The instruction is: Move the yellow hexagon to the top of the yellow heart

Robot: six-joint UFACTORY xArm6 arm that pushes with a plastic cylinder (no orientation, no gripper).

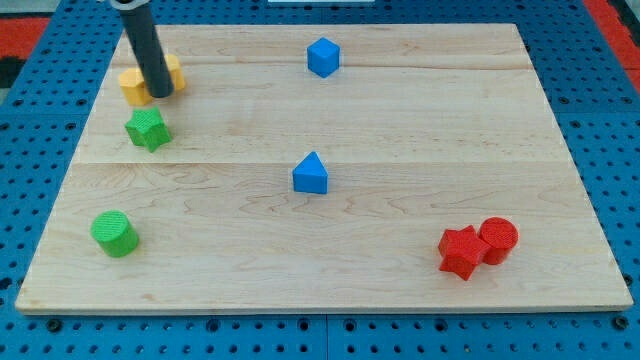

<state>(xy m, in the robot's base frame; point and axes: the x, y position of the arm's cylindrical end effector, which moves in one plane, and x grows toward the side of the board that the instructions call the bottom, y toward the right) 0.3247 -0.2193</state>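
Observation:
Two yellow blocks sit close together at the view's upper left. The rod hides part of both, so their shapes are hard to tell. One yellow block (134,86) lies to the left of the rod and one yellow block (173,71) to its right and slightly higher. My tip (161,93) rests between them, touching or nearly touching both.
A green star (148,129) lies just below the yellow blocks. A green cylinder (114,233) is at the lower left. A blue cube (323,57) is at top centre, a blue triangular block (311,174) at centre. A red star (461,251) and red cylinder (498,239) touch at lower right.

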